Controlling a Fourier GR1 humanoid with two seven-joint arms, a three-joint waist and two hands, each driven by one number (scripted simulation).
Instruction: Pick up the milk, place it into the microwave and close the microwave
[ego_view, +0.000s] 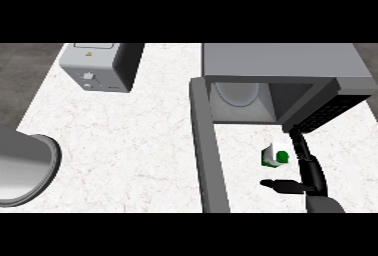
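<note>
Nearest, the right hand (304, 176) comes in from the lower edge with its fingers straight and spread apart from the thumb, holding nothing. The milk carton (277, 154) sits on the counter (125, 145) just beyond the thumb and beside the long fingers, inside the hand's open span; whether anything touches it I cannot tell. It looks like a small, stiff, light box with flat white sides and a green mark, likely smooth enough to slip, so I would take it across two opposite flat sides, low on the body. To the hand's left the open microwave door (208, 150) runs along the counter. Beyond the carton the microwave (284, 75) stands open, its turntable (238, 93) showing. Far left stands a toaster (100, 67).
</note>
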